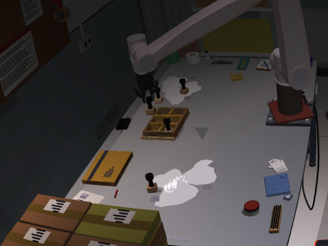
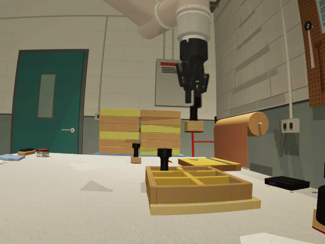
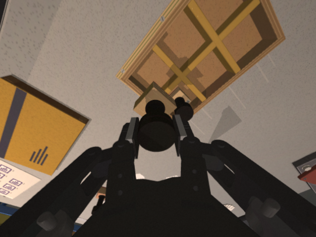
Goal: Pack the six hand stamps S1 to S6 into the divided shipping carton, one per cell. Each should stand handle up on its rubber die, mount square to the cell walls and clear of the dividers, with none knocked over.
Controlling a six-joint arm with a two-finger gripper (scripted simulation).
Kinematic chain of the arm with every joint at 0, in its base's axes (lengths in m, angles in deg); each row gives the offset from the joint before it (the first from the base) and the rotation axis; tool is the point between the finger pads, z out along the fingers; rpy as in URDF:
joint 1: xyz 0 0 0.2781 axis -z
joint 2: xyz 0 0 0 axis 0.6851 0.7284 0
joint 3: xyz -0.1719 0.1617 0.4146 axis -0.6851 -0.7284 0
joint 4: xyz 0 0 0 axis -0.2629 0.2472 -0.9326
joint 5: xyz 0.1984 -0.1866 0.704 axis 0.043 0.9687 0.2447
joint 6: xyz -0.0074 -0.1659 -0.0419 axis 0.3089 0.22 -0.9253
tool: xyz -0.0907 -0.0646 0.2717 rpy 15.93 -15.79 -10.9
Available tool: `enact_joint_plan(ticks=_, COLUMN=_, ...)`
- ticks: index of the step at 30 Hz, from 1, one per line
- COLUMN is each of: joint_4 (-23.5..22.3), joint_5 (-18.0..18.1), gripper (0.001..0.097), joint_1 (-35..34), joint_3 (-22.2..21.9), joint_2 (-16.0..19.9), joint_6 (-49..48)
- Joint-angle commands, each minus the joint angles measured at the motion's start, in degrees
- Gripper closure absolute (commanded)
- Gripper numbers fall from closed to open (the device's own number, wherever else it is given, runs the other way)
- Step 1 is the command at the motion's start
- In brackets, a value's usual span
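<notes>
A hand stamp [image 2: 193,121] with a black handle and wooden mount hangs handle up high above the divided carton [image 1: 165,122], clamped by its handle in my closed gripper [image 3: 155,132] over the carton's wall-side part. One stamp [image 1: 167,125] stands upright in a near cell of the carton. Another stamp [image 1: 158,95] stands on the table beyond the carton by the wall-side edge, and one [image 1: 183,86] on a pale patch further back. A stamp [image 1: 150,183] stands far off toward the stacked boxes. In the side camera the held stamp [image 1: 149,105] shows between the table edge and the carton.
Behind the carton are a green tub [image 1: 173,57], a tape roll [image 1: 192,57] and small clutter. The arm's base [image 1: 289,108] stands on the right. A yellow flat box [image 1: 107,168] and a black device [image 1: 123,123] lie along the wall-side edge; stacked boxes [image 1: 89,222] fill the near corner.
</notes>
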Motion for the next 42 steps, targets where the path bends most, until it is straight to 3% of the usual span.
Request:
enact_joint_plan(ticks=1, joint_4=0.0, joint_5=0.0, gripper=0.0901, joint_1=0.1, joint_3=0.2, joint_2=0.1, joint_6=0.0)
enact_joint_plan(ticks=12, joint_4=0.0, joint_5=-0.7, gripper=0.0901, joint_1=0.7, joint_3=0.5, joint_2=1.1, joint_6=0.0)
enact_joint_plan(ticks=29, joint_4=0.0, joint_5=-9.6, gripper=0.0901, joint_1=0.8, joint_3=-2.1, joint_2=7.3, joint_6=0.0)
enact_joint_plan(ticks=42, joint_4=0.0, joint_5=-10.0, gripper=0.0901, joint_1=0.8, joint_3=-2.2, joint_2=7.7, joint_6=0.0)
